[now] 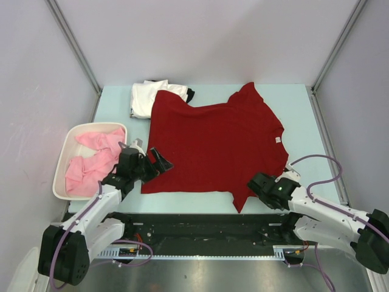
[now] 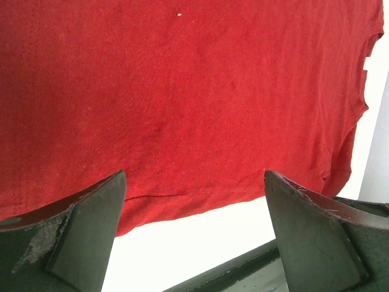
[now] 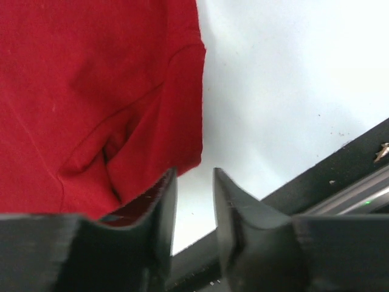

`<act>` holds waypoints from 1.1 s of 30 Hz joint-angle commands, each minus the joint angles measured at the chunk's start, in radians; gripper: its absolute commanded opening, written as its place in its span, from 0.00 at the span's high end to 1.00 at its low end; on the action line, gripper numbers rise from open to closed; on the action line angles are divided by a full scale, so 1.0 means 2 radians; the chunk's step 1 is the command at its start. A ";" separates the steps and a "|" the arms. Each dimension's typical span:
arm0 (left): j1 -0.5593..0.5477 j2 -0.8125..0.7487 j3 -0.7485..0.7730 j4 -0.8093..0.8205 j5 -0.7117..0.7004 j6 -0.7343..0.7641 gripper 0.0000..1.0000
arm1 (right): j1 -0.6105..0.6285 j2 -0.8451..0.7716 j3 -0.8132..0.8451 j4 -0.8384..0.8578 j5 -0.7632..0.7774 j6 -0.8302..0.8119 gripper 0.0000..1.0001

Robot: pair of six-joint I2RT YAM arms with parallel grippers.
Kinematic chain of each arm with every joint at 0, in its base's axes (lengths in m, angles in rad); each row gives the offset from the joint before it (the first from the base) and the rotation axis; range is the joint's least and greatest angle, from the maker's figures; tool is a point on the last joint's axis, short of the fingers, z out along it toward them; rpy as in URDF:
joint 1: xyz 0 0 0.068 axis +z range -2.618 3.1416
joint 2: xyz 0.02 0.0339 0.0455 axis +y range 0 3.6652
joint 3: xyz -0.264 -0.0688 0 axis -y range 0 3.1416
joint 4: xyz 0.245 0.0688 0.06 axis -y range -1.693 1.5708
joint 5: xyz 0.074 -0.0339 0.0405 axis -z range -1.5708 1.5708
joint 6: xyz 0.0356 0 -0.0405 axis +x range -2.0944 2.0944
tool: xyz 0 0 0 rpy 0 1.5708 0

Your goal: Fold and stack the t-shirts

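At the middle of the table (image 1: 301, 112) the dark red t-shirt (image 1: 216, 143) lies spread flat, collar toward 3 o'clock and hem (image 2: 182, 198) toward 9 o'clock. A folded white shirt (image 1: 146, 97) sits at 11 o'clock with a bit of black shirt (image 1: 190, 94) showing under it. A pink shirt (image 1: 91, 155) is heaped in the white basket (image 1: 61, 173) at 9 o'clock. The left gripper (image 1: 161, 160) hovers at the hem's near corner, around 7 o'clock, with its jaws spread wide and holding nothing. The right gripper (image 1: 254, 182) is down at the near sleeve (image 3: 140, 121), around 5 o'clock. Its jaws stand only narrowly apart, and the wrist view shows bare table in the gap, with the sleeve's edge lying against the outer side of one finger rather than between the two. The step in hand looks like taking hold of the near edge at both ends for the first fold. To do it well, the right gripper probably needs to shift a touch toward 9 o'clock so the cloth actually enters the gap. Otherwise it may pinch air or only a thread of hem. The sleeve is puckered there, so a shallow bite on one layer would drag less than a deep one. The left should drop over the hem corner, and both ends should then lift evenly so the fold line stays straight.
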 commanded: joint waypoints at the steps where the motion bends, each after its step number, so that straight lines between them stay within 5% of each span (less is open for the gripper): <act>1: -0.003 0.003 0.020 0.025 0.011 0.019 0.01 | 0.001 0.016 -0.003 0.029 0.058 0.015 0.82; 3: -0.003 0.006 0.019 0.025 0.010 0.020 0.01 | -0.005 0.024 -0.001 0.042 0.066 0.006 1.00; 15: -0.003 0.000 0.013 0.026 0.008 0.024 0.01 | -0.162 0.019 0.101 0.133 0.021 -0.222 1.00; 19: -0.003 -0.003 0.013 0.018 0.007 0.026 0.01 | -0.143 0.024 0.104 0.105 -0.001 -0.225 0.61; 22: -0.003 -0.003 0.011 0.023 0.007 0.025 0.01 | -0.092 0.002 0.096 0.051 0.028 -0.179 0.46; 33: -0.003 0.000 0.009 0.023 0.010 0.025 0.01 | -0.067 -0.050 0.000 0.039 0.007 -0.107 0.44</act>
